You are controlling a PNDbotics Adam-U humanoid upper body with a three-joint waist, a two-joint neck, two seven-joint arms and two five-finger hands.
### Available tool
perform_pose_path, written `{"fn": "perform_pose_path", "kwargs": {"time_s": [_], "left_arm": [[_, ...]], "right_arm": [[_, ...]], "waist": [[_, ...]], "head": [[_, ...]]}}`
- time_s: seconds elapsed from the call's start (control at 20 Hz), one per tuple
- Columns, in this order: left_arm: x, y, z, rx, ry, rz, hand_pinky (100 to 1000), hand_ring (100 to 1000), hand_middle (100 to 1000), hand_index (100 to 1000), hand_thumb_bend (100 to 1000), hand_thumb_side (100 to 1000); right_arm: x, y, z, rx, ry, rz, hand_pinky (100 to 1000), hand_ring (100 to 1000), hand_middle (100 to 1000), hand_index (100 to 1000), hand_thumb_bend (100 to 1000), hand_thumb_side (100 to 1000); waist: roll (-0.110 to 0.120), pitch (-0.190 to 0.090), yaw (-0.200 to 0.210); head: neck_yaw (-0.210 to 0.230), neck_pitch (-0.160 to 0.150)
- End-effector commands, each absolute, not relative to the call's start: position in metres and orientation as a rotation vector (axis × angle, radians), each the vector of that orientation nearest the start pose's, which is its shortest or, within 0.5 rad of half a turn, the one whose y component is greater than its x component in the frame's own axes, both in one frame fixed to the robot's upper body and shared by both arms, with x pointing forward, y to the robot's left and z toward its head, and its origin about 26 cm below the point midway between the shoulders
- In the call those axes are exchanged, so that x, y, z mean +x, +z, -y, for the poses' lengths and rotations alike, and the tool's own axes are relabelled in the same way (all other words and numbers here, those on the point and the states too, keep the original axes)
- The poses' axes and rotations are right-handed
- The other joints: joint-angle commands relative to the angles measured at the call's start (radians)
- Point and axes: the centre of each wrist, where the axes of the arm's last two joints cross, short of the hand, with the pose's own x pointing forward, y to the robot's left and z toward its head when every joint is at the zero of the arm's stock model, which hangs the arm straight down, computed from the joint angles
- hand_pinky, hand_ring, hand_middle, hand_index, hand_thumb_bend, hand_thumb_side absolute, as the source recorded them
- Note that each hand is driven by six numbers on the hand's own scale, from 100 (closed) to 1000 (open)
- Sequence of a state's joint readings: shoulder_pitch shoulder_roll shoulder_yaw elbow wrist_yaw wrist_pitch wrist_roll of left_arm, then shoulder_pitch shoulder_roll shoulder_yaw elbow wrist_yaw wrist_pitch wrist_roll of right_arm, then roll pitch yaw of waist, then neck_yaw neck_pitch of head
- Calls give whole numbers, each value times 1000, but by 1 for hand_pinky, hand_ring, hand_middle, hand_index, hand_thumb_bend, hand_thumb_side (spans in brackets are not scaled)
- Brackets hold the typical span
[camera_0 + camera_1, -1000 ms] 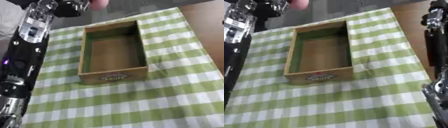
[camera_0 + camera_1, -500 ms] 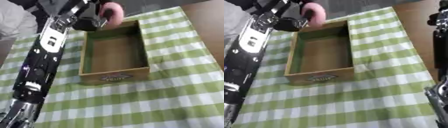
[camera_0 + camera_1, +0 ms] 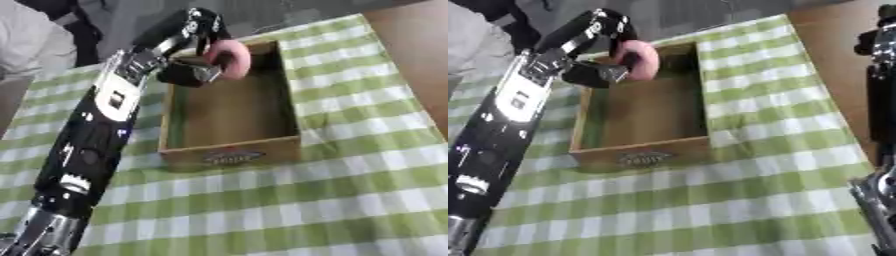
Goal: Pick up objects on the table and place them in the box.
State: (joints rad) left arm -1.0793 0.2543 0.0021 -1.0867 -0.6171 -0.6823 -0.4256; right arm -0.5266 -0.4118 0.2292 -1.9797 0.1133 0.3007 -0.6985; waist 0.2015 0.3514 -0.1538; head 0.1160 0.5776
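**Holding a pink object over the box's far rim: the release could miss**

Reaching in from the lower left of the left eye view, the black-and-silver left arm runs diagonally up to the upper middle of the frame. There the left hand (image 3: 194, 70) has its fingers curled round a rounded pink object (image 3: 229, 59), which sits above the middle of the far wall of the wooden box (image 3: 262, 150). The box looks empty inside and stands on a green checked cloth (image 3: 350, 200). The risk, as I judge it, lies in the placement: the pink object hangs close to the far rim rather than over the middle of the box. If the fingers let go here, it could strike the rim and roll out onto the cloth behind, toward the top of the frame.

In the right eye view the same grasp shows in the upper left, the pink object overlapping the middle of the box's far wall. The hand seems to hang over that wall, so lowering it straight down might catch the wall and shove the box askew on the cloth. Along the right edge of this frame a black right arm (image 3: 881, 100) shows, but its hand is not clearly visible, so I cannot tell its state.
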Motion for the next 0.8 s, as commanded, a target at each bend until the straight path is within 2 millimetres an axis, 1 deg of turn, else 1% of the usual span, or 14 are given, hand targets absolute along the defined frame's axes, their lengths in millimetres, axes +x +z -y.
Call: {"fn": "perform_pose_path", "kwargs": {"time_s": [0.05, 0.35, 0.5, 0.6, 0.8], "left_arm": [[473, 286, -194, -479, 2170, -2330, 342, 514, 531, 643, 100, 292], [473, 280, -189, -499, 2223, -2278, 349, 526, 547, 666, 100, 300], [474, 276, -188, -516, 2260, -2248, 370, 552, 563, 685, 100, 287], [475, 274, -188, -538, 2296, -2214, 407, 582, 585, 703, 100, 274], [476, 268, -187, -591, 2374, -2132, 559, 670, 647, 736, 100, 230]], "right_arm": [[306, 250, 197, -611, -95, 2315, 778, 628, 557, 779, 100, 914], [306, 249, 197, -610, -98, 2313, 778, 627, 556, 779, 100, 914], [306, 249, 198, -609, -98, 2312, 779, 626, 556, 778, 100, 914], [306, 249, 197, -608, -97, 2312, 779, 626, 555, 777, 100, 913], [306, 248, 197, -606, -95, 2310, 779, 626, 555, 776, 100, 911]], "waist": [[-9, -19, 2], [-6, -18, 2], [-6, -18, 0], [-5, -17, 0], [-5, -17, 1]], "head": [[1, -7], [-2, -7], [-1, -6], [-1, -6], [0, -8]]}}
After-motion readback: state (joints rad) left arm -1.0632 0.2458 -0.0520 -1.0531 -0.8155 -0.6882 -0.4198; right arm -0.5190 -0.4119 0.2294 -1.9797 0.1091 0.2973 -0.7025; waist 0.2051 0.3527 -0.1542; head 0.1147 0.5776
